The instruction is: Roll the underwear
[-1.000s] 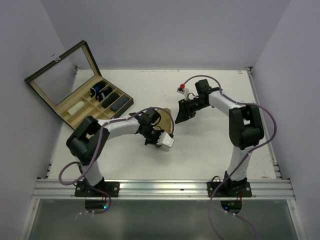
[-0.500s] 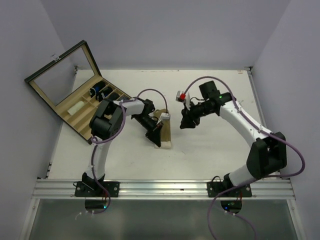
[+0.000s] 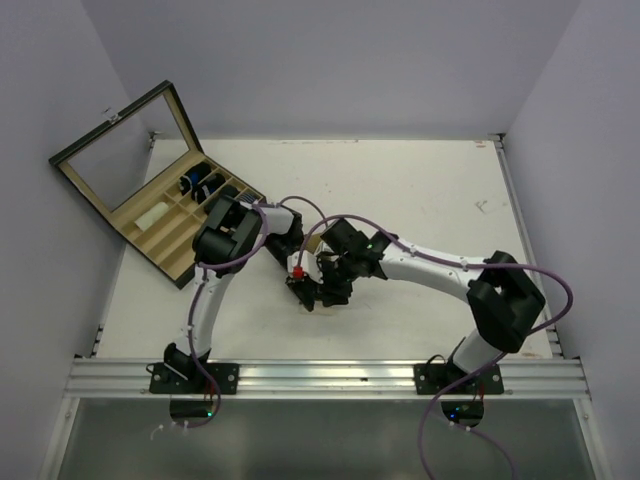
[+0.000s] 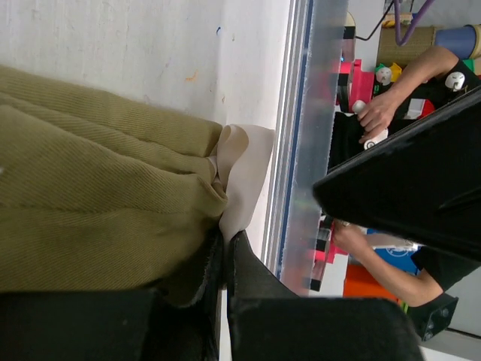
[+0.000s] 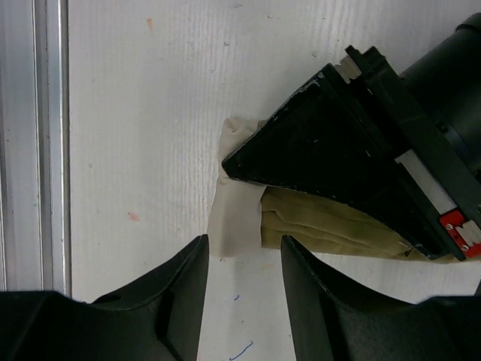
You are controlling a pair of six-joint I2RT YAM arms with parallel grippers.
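The olive underwear (image 5: 331, 226) lay as a folded, half-bundled strip on the white table (image 3: 430, 190), near its front edge and between my two arm bases. Its pale waistband (image 5: 234, 226) was the free end. My left claw (image 4: 225, 252) was clamped on a fold of the olive cloth close to that waistband, the fingers pressed together with fabric between them. My right claw (image 5: 242, 252) hung just over the same end with its jaws partly apart and nothing in them. One finger stood on either side of the waistband, not touching it as far as I could tell. From the right wrist, the strip's long axis ran away from the waistband and under the left claw's dark body, roughly along the line on which my right fingers would close. Both claws were crowded onto one end, the right the freer of the two, so I judged the roll would have to start there, at the waistband. Well apart, at the table's far left corner, the open wooden organiser box (image 3: 172, 252) held dark rolled garments (image 3: 220, 195) in its back compartments and one pale piece (image 3: 152, 215) — the nearer compartments looked bare.
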